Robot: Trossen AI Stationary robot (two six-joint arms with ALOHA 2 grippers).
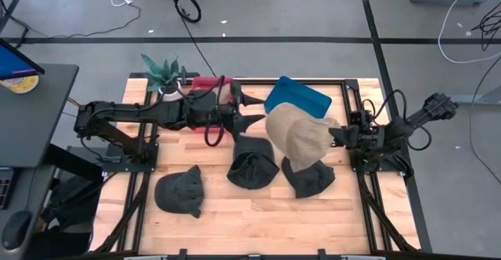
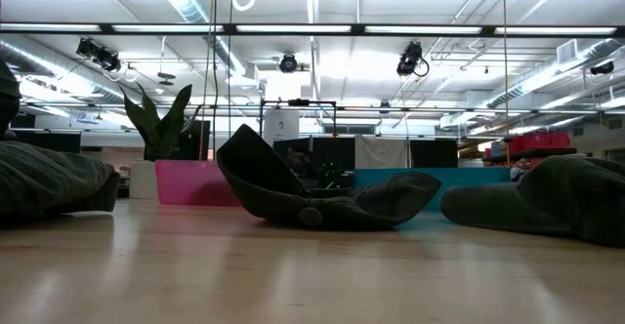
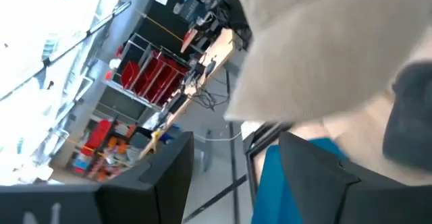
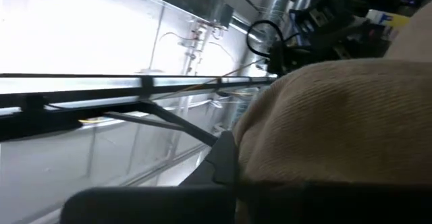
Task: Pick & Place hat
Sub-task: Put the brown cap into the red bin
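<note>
Four hats were in view from above: one tan hat [image 1: 296, 135] held aloft and three dark hats on the tabletop [image 1: 235, 221]. The right gripper [image 1: 338, 136] had its fingers closed on the tan hat's edge; in the right wrist view the corduroy-like fabric [image 4: 337, 123] lay directly against and beyond those fingers. The hat hung clear of the wood, with its crown extending away from the right fingers toward the left arm.

The left gripper [image 1: 252, 110] stood just beside the hat's far edge, fingers partly open and holding nothing. In the left wrist view the tan cloth filled the upper right, beyond its dark fingers [image 3: 310, 177], close but not between them as far as could be judged.

Below and near the carried hat lay a dark hat [image 1: 252, 164] under the left fingers, another dark hat [image 1: 310, 178] nearer the right fingers, and a third dark hat [image 1: 180, 191] well apart. A blue bin [image 1: 297, 97] sat just behind the carried hat.

Judgement: step in hand was the carry, or possibly a handover to the left arm. Next move would call either for the left fingers to close on the free edge, or for the right arm to lower and release at the destination, which could not be identified.
</note>
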